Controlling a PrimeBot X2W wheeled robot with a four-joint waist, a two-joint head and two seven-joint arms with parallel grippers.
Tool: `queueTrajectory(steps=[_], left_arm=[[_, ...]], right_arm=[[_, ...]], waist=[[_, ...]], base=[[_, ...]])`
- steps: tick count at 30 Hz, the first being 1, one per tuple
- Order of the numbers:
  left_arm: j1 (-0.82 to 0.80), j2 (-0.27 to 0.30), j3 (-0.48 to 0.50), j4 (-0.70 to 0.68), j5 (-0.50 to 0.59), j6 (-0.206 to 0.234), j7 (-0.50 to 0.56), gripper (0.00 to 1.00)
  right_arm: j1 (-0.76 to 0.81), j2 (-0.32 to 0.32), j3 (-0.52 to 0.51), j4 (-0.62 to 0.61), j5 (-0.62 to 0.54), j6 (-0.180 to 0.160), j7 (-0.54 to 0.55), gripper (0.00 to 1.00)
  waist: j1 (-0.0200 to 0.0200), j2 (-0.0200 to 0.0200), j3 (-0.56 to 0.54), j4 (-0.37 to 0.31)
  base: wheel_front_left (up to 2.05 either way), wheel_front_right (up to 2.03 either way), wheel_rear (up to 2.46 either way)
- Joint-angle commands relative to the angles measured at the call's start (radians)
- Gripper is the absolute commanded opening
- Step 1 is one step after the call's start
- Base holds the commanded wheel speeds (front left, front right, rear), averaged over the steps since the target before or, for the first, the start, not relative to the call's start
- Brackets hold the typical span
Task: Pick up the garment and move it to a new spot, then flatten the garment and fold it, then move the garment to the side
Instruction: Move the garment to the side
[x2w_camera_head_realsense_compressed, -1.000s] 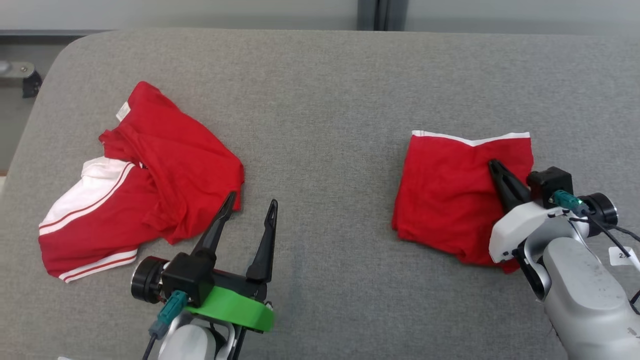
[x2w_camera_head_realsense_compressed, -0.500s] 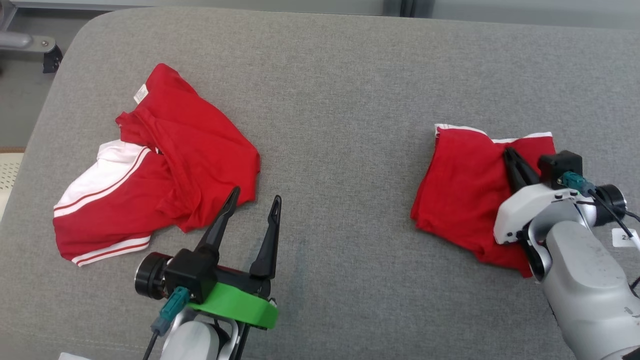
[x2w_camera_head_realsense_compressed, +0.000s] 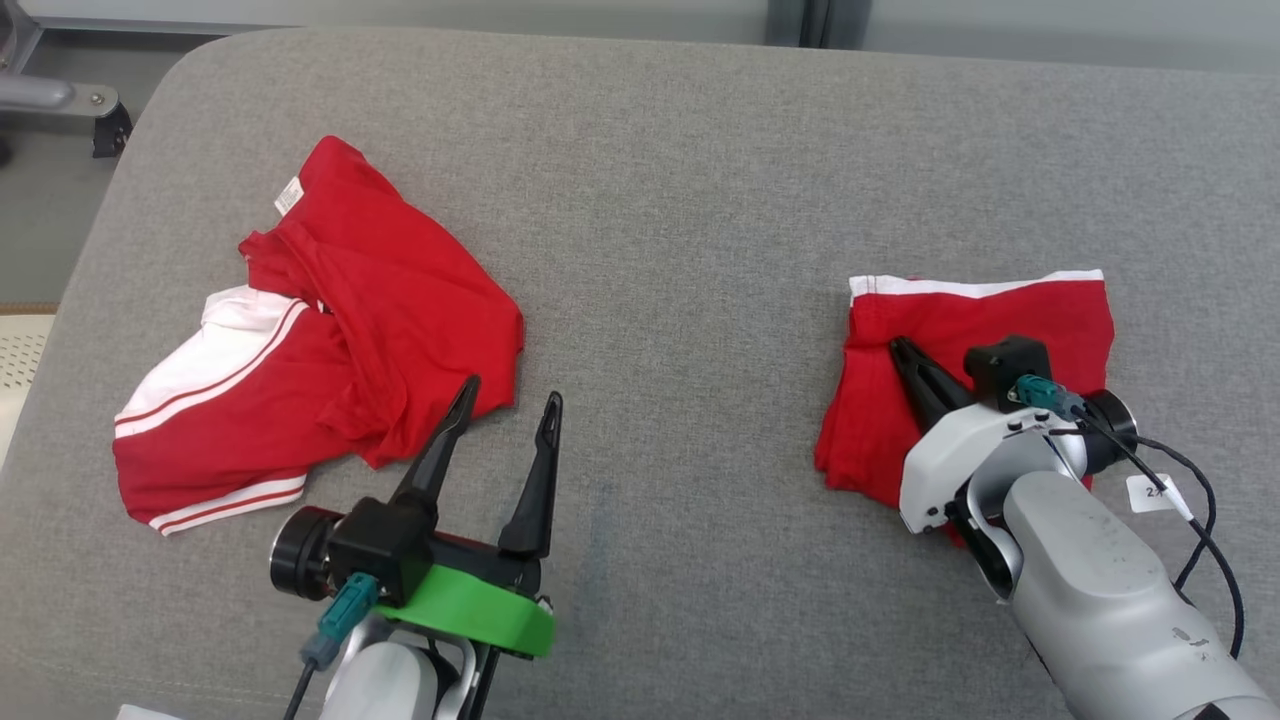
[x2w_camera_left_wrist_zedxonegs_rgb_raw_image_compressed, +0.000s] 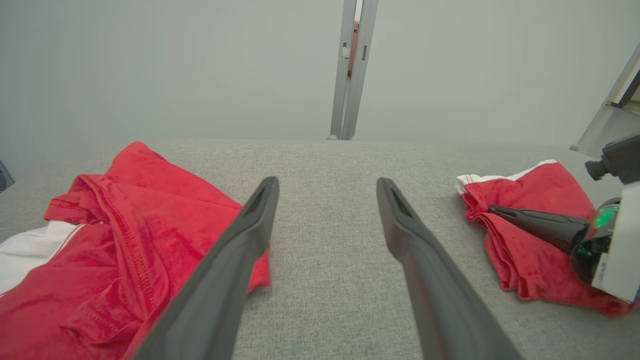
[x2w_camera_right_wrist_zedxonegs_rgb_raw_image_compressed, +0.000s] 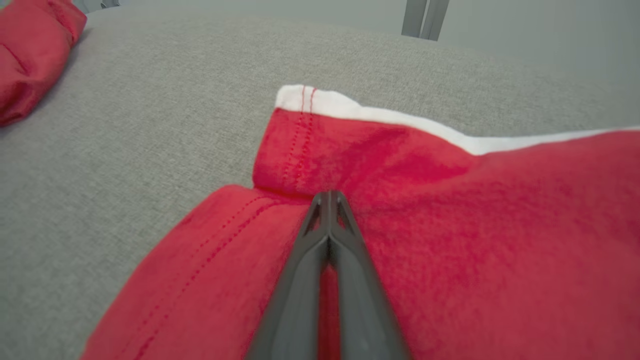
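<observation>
Since the previous frame, the right pincer (x2w_camera_head_realsense_compressed: 897, 347) has shifted across the folded garment (x2w_camera_head_realsense_compressed: 1000, 310) toward its 9 o'clock edge, and the white hem has straightened.

Garment: soft red knit in stacked layers, roughly square, so no clear long axis. The white-banded hem faces 12 o'clock.

Location: 3 o'clock on the grey woven tabletop (x2w_camera_head_realsense_compressed: 680, 250).

Right pincer: clenched, tips together on the cloth; whether cloth is nipped cannot be told.

Left pincer (x2w_camera_head_realsense_compressed: 509, 392): released, at 6 o'clock, beside a crumpled red-and-white garment (x2w_camera_head_realsense_compressed: 380, 290) at 9 o'clock.
</observation>
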Motion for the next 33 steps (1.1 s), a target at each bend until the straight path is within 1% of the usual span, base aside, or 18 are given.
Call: queueTrajectory(steps=[1,3,7,12,17,18,19,24,28,33], left_arm=[[-0.009,0.002,0.011,0.003,-0.002,0.005,0.001,1.00],[0.003,0.002,0.019,0.004,0.001,0.007,0.001,1.00],[0.024,0.003,0.044,0.001,0.005,0.005,0.001,1.00],[0.043,0.003,0.072,-0.008,-0.002,0.008,0.001,1.00],[0.061,0.003,0.094,-0.009,-0.002,0.010,0.001,1.00],[0.068,0.003,0.099,-0.009,-0.002,0.011,0.001,1.00],[0.073,0.003,0.103,-0.009,-0.001,0.011,0.001,1.00],[0.095,0.003,0.117,0.002,0.014,0.005,0.001,1.00],[0.118,0.003,0.126,0.012,0.020,0.003,0.001,1.00],[0.144,0.003,0.130,0.016,0.027,0.004,0.001,1.00]], right_arm=[[0.000,-0.005,0.004,0.011,0.020,-0.001,-0.002,0.00],[-0.009,-0.012,0.013,-0.007,0.034,-0.001,-0.006,0.00],[0.028,-0.037,-0.009,-0.121,0.060,-0.001,-0.007,0.00],[0.113,-0.064,-0.093,-0.282,0.049,-0.001,-0.008,0.00],[0.229,-0.046,-0.210,-0.404,0.027,-0.001,-0.008,0.00],[0.256,-0.043,-0.232,-0.433,0.011,-0.001,-0.008,0.34],[0.276,-0.037,-0.246,-0.453,0.002,-0.001,-0.008,1.00],[0.376,0.008,-0.315,-0.545,-0.044,-0.001,-0.008,1.00],[0.430,0.038,-0.331,-0.583,-0.065,-0.001,-0.008,1.00],[0.469,0.054,-0.334,-0.602,-0.088,-0.001,-0.008,1.00]], waist=[[0.0000,0.0000,-0.012,-0.006],[0.0000,0.0000,-0.025,-0.016],[0.0000,0.0000,-0.061,-0.045],[0.0000,0.0000,-0.109,-0.095],[0.0000,0.0000,-0.149,-0.142],[0.0000,0.0000,-0.156,-0.152],[0.0000,0.0000,-0.161,-0.160],[0.0000,0.0000,-0.188,-0.198],[0.0000,0.0000,-0.206,-0.222],[0.0000,0.0000,-0.218,-0.241]], base=[[0.00,0.00,0.00],[0.00,0.00,0.00],[0.00,0.00,0.00],[0.00,0.00,0.00],[0.00,0.00,0.00],[0.00,0.00,0.00],[0.00,0.00,0.00],[0.00,0.00,0.00],[0.00,0.00,0.00],[0.00,0.00,0.00]])
